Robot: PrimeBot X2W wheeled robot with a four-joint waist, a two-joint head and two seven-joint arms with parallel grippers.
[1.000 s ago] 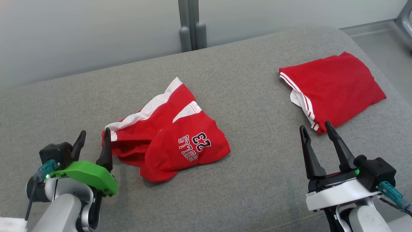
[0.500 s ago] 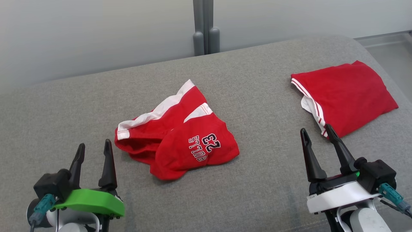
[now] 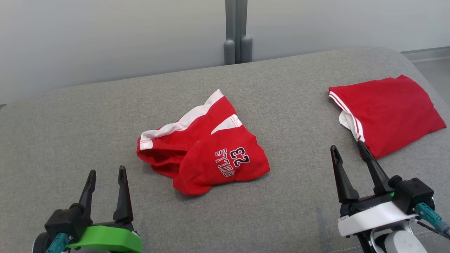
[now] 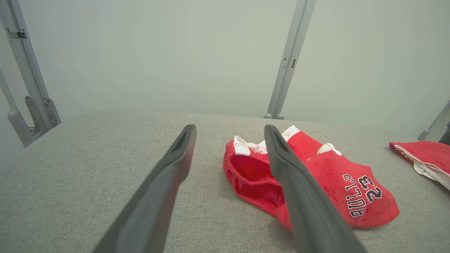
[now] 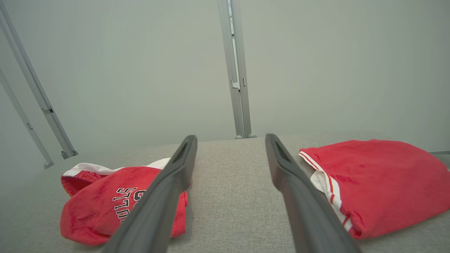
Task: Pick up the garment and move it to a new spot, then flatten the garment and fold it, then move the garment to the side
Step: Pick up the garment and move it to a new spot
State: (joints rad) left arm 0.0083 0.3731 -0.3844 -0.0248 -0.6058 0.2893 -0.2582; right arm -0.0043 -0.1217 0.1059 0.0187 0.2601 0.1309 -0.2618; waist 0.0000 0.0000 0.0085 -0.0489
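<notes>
**Both grippers open, shorts lying between them**

The grey upholstered surface (image 3: 88, 116) is stretching out under and ahead of both grippers, with a pale wall (image 3: 105, 35) rising beyond its far edge. A grey post (image 3: 236, 31) is standing against that wall, ahead of the gap between the two tools.

The folded red garment (image 3: 390, 109) is lying flat just ahead of the right gripper (image 3: 347, 146) and slightly to its right. In the head view the outer fingertip is overlapping the garment's near corner; it is not touching the cloth. In the right wrist view the garment (image 5: 376, 179) is sitting to the right of the right gripper (image 5: 231, 137).

The crumpled red shorts (image 3: 204, 154) are lying between the two grippers — ahead and to the right of the left gripper (image 3: 107, 170), well apart from the right one. White side panels are showing on the far side, and the waistband is gaping toward the left gripper (image 4: 229, 128), as the left wrist view shows of the shorts (image 4: 327, 182).

Both grippers are hovering well above the surface, fingers spread wide and gripping nothing.

The dark "BULLS 23" lettering (image 3: 232, 161) is facing up on the shorts — upside down from the head view.
</notes>
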